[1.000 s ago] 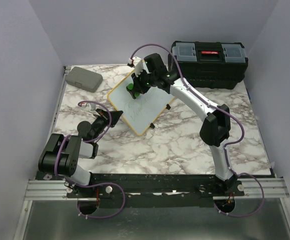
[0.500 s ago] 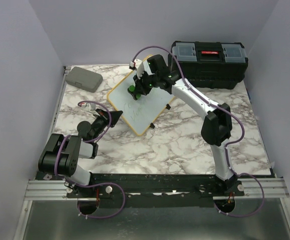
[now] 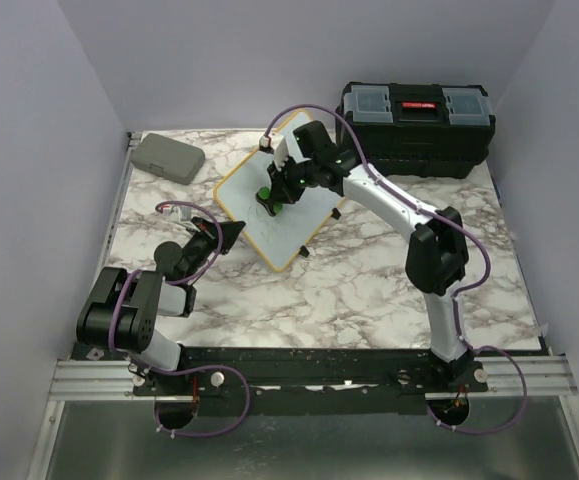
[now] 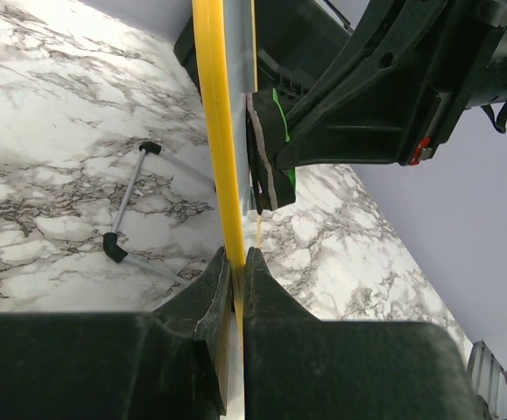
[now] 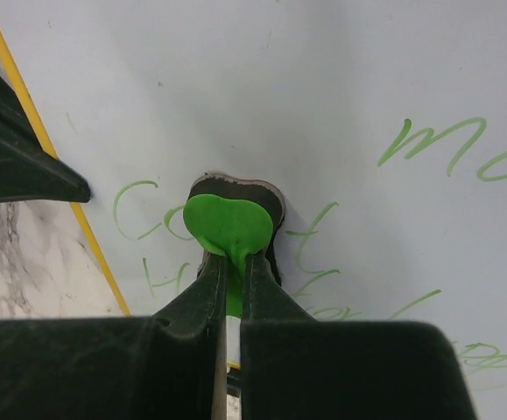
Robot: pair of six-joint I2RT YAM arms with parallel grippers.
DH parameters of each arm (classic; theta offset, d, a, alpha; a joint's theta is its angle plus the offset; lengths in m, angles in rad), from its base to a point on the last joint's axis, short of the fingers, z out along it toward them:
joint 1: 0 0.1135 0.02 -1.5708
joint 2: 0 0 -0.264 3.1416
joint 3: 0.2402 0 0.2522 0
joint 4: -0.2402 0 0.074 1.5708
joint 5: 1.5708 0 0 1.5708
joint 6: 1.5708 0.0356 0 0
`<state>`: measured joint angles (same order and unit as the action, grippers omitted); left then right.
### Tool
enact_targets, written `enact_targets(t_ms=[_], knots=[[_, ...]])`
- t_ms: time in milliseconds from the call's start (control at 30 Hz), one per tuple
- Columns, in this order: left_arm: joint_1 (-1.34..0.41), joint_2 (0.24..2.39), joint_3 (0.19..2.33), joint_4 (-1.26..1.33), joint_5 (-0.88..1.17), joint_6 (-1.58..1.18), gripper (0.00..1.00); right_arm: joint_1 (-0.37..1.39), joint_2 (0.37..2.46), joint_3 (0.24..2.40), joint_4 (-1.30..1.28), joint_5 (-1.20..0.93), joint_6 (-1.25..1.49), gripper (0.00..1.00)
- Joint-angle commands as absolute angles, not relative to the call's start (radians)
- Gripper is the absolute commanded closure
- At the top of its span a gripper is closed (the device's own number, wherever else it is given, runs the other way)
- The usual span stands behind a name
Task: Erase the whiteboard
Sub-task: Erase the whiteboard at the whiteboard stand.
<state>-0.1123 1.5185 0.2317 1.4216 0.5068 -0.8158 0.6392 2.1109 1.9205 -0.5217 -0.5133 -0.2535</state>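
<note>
Eraser (image 3: 269,196) slid nearward on whiteboard (image 3: 291,226); left pincer (image 4: 234,262) clamps frame edge.

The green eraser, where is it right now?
In the top view the green eraser is pressed on the whiteboard, toward its left side, pinched in the right-hand jaws.

whiteboard (image 3: 291,230) at centre, eraser (image 3: 268,196) on it, toolbox (image 3: 417,113) behind right, case (image 3: 167,157) behind left

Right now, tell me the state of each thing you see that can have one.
Small white wood-framed whiteboard: green writing on it.
Green-handled felt eraser: pad against the board.
Left pincer: shut on the whiteboard's edge.
Right pincer: shut on the eraser.
Black plastic toolbox: lid closed.
Grey rounded case: closed.
</note>
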Motion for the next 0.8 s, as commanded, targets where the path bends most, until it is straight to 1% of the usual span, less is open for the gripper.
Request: enact_targets(t_ms=[0,267,367,467,600,767], knots=[[-0.13,1.52,0.233,1.399,0.587,-0.758,1.0,0.614,2.137,1.989,-0.507,-0.4,-0.164,0.99],[-0.13,1.513,0.241,1.384,0.589,-0.754,1.0,0.592,2.258,2.199,-0.587,-0.334,-0.113,0.99],[-0.13,1.512,0.242,1.383,0.59,-0.755,1.0,0.581,2.293,2.237,-0.618,-0.339,-0.104,0.99],[-0.13,1.512,0.242,1.377,0.592,-0.749,1.0,0.578,2.284,2.201,-0.632,-0.38,-0.124,0.99],[-0.13,1.513,0.243,1.378,0.594,-0.748,1.0,0.578,2.223,2.084,-0.641,-0.442,-0.18,0.99],[-0.13,1.512,0.244,1.376,0.594,-0.747,1.0,0.58,2.181,2.017,-0.653,-0.466,-0.217,0.99]])
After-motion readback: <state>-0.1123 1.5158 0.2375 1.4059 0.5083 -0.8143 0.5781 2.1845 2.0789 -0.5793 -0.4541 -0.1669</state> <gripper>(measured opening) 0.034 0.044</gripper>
